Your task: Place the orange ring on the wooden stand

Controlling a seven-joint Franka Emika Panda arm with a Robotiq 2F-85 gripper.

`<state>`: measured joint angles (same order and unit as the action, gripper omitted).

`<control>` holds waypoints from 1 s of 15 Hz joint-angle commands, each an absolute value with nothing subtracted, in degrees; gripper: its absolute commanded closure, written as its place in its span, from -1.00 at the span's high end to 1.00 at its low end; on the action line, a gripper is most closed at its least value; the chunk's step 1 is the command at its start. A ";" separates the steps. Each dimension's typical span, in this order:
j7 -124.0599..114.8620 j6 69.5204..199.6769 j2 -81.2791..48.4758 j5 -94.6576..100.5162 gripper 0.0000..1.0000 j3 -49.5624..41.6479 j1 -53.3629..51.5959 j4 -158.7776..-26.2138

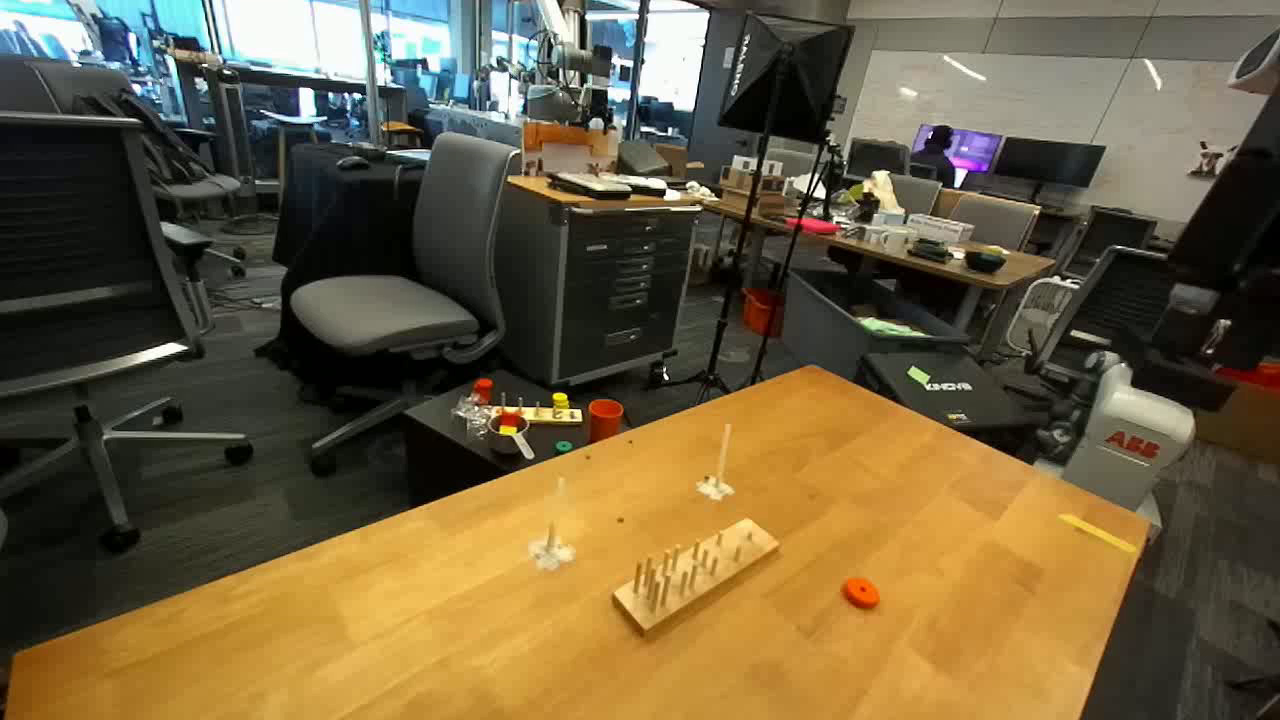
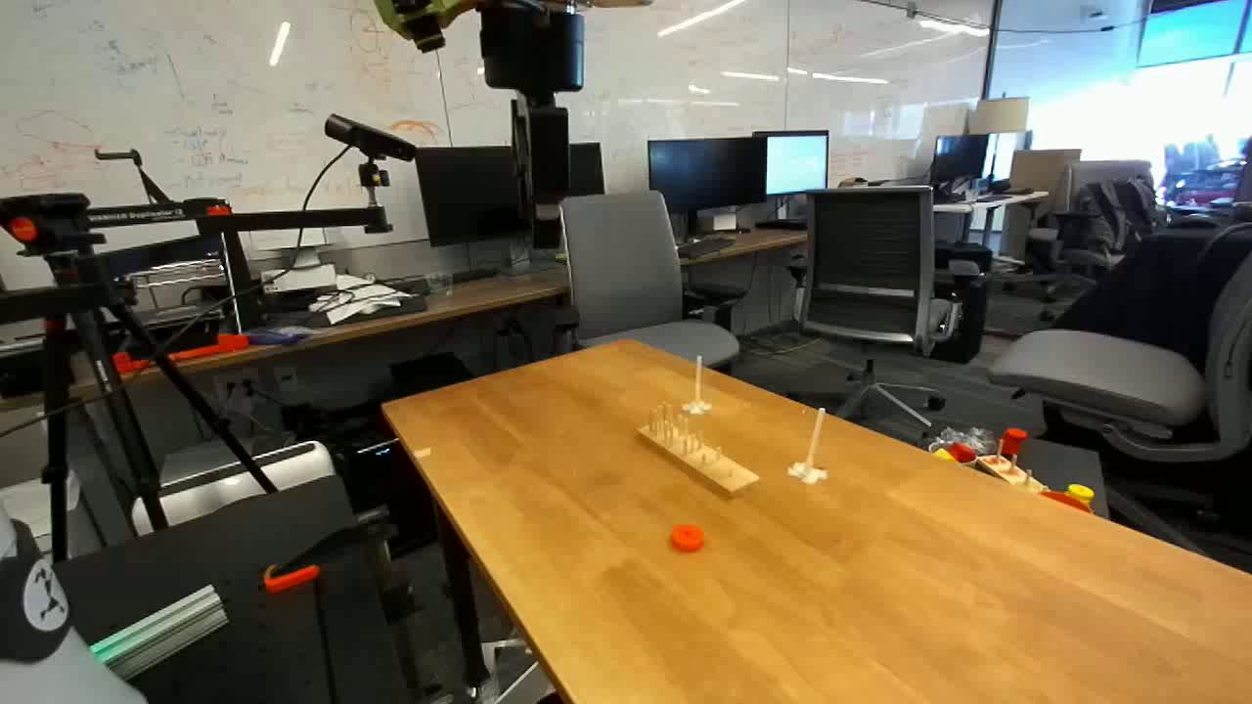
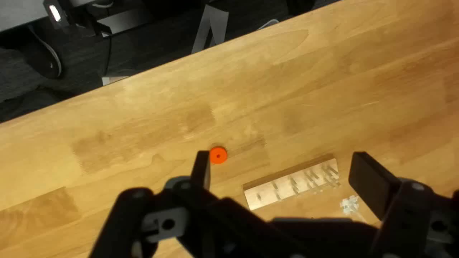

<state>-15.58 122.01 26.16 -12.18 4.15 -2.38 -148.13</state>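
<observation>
The orange ring [image 1: 860, 593] lies flat on the wooden tabletop, apart from the stand; it also shows in an exterior view [image 2: 688, 538] and in the wrist view [image 3: 218, 155]. The wooden stand [image 1: 697, 585] is a pale base with several thin upright pegs; it also shows in an exterior view [image 2: 709, 467] and in the wrist view [image 3: 287, 186]. My gripper [image 3: 281, 156] is open and empty, with its fingers wide apart. It hangs well above the table, as an exterior view shows [image 2: 548, 230]. In the wrist view the left fingertip appears just beside the ring.
Two thin upright rods, one left [image 1: 555, 515] and one farther back [image 1: 722, 460], are fixed to the tabletop [image 1: 350, 600] with white patches near the stand. A low black table [image 1: 440, 460] with small parts stands beyond the table edge. A yellow tape strip [image 1: 1097, 533] lies near a corner.
</observation>
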 commanded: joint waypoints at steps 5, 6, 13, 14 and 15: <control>-15.49 121.87 26.19 -12.25 1.00 4.34 -2.15 -148.03; -15.49 121.87 26.19 -12.25 1.00 4.34 -2.15 -148.03; -15.50 130.34 19.96 -6.00 1.00 3.63 2.15 -147.36; -15.82 132.20 18.09 -4.77 1.00 3.69 2.63 -146.77; -16.46 134.50 15.84 -3.21 1.00 3.90 3.17 -146.12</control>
<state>-15.55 129.15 21.53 -6.81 3.63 1.73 -148.20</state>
